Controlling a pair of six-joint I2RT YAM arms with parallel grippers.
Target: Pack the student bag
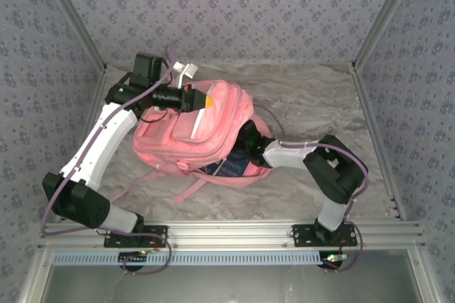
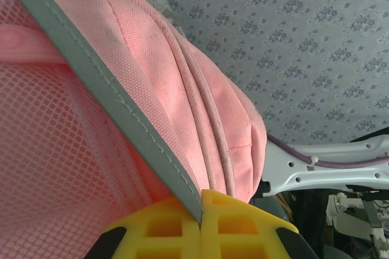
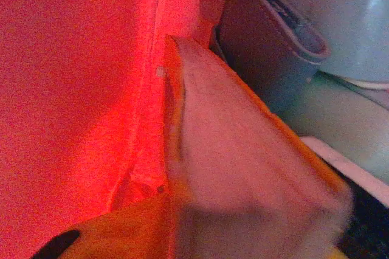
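Student bag (image 1: pixel 213 132), a large soft pink fabric backpack with white trim, lies on its side mid-table (image 1: pixel 320 104), on the wrinkled pale cover. Its open mouth faces the near edge, with dark blue contents visible inside.

Left gripper (image 1: pixel 205 102): at the bag's far upper end. In the left wrist view the 2 yellow fingers (image 2: pixel 243 228) are pinched tight on a grey trim strip (image 2: pixel 121 113) that runs beside pink mesh panel (image 2: pixel 61 180).

Right gripper (image 3: pixel 222 241): inside the bag's mouth, where the lining glows red. 1 yellow finger sits low in the right wrist view. A flat pale panel (image 3: pixel 243 168), blurred, stands just ahead of it, and a grey-blue container (image 3: pixel 285 34) lies beyond. Jaw spacing: partly open; cannot tell whether the panel is held.
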